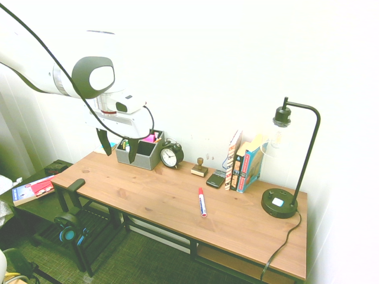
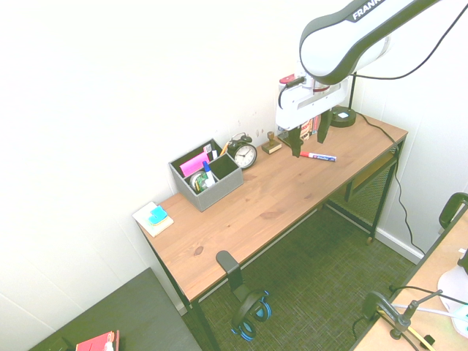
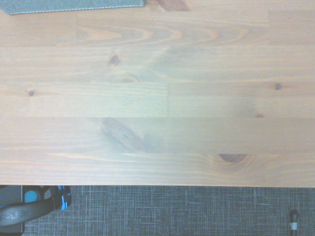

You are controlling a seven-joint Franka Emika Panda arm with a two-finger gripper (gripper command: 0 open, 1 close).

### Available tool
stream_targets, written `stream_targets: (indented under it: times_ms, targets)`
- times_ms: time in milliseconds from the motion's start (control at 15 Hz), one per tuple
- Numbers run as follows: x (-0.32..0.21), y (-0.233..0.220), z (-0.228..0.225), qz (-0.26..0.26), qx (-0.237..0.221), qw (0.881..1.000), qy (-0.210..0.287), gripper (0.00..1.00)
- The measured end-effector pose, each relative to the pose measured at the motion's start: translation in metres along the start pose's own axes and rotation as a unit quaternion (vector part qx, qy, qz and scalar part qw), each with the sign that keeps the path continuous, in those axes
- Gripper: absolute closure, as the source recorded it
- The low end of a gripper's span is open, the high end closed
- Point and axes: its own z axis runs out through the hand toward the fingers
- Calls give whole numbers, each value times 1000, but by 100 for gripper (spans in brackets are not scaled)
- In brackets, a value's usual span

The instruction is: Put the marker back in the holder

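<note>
In the first exterior view, a gripper hangs above a desk, fingers spread apart; a red-capped marker lies on the wood, well apart from a grey holder beside a clock. The second exterior view shows the holder containing pens. The wrist view shows bare wood, the holder's edge and headphones.

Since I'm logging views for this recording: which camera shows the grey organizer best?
The second exterior view: it looks into the organizer, showing its divided compartments. The first exterior view shows its front, a finger overlapping it; the wrist view catches only an edge.
</note>
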Motion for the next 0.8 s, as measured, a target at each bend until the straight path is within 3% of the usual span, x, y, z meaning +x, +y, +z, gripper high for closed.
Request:
stream_targets:
  times_ms: [133,333,533,800]
  targets:
    - [1,0,4,-16,-5,1000,0,0]
    - [20,4,18,-109,-2,994,15,0]
    - [62,34,39,-167,-6,986,18,0]
    - [129,71,75,-205,-13,979,17,0]
